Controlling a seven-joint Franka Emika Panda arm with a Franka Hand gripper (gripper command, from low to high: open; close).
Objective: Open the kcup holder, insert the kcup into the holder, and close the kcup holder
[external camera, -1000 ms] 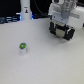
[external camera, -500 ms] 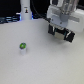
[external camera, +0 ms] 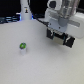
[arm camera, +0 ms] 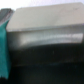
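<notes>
Hanging at the upper right of the exterior view, the end effector (external camera: 59,37) sits well apart from the kcup (external camera: 22,47), which stands alone on the white tabletop (external camera: 45,67) toward that view's left, so I judge the holder comes first; its jaws look parted and empty. Showing only a blurred dark surface under a pale band, with teal at 1 edge, the wrist view may be facing the kcup holder, but I cannot tell.

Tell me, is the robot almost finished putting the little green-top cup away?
Not nearly. Nothing looks done: the kcup sits alone on the white table, well away from the arm. Right now the pincer is over at the exterior view's right, holding nothing I can see; its view shows only a blurry dark surface, perhaps the holder. Opening the holder, putting the kcup in and closing it all seem left.
</notes>
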